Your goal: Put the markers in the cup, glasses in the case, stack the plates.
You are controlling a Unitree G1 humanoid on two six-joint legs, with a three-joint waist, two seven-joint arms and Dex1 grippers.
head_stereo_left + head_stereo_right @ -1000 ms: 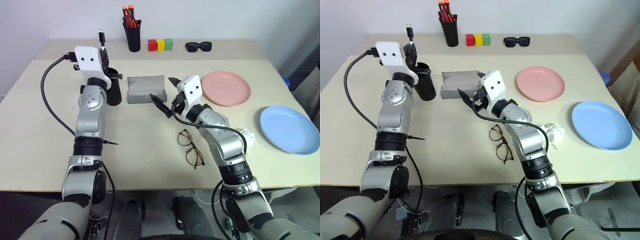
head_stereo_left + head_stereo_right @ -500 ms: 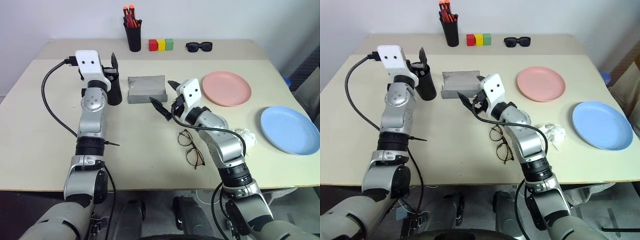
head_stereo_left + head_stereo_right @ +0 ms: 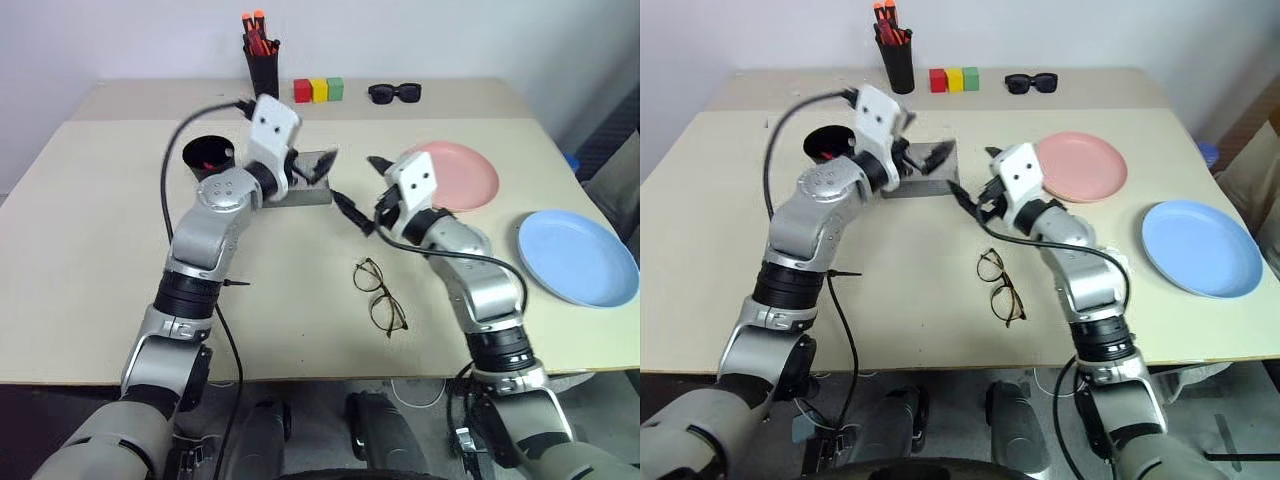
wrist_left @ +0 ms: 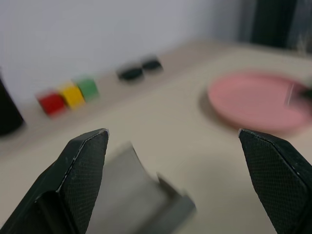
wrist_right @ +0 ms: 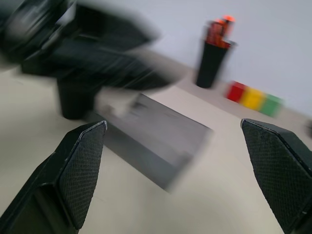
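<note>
Swinging away from the black cup [image 3: 209, 157], the left end effector [image 3: 318, 170] now hangs over the grey glasses case [image 3: 925, 172], its fingers [image 4: 83, 170] spread wide where a second ago they were pressed together above the cup's rim. The right end effector [image 3: 358, 195] has shifted a little toward the counter's [image 3: 90, 260] right edge and hovers just beside the case, its fingers [image 5: 80, 168] also spread wide and holding nothing. Something red shows inside the cup, which stands toward the counter's far left, close to the case. The wire-frame glasses [image 3: 381, 296] lie flat near the middle of the counter, closer to its near edge. The salmon pink plate [image 3: 462, 172] sits right of the case, and the light blue plate [image 3: 578, 256] lies apart from it at the right edge. Along the far edge stand a black pen holder [image 3: 261, 62] with orange-red pens, three coloured blocks [image 3: 318, 90] and black sunglasses [image 3: 394, 93].
</note>
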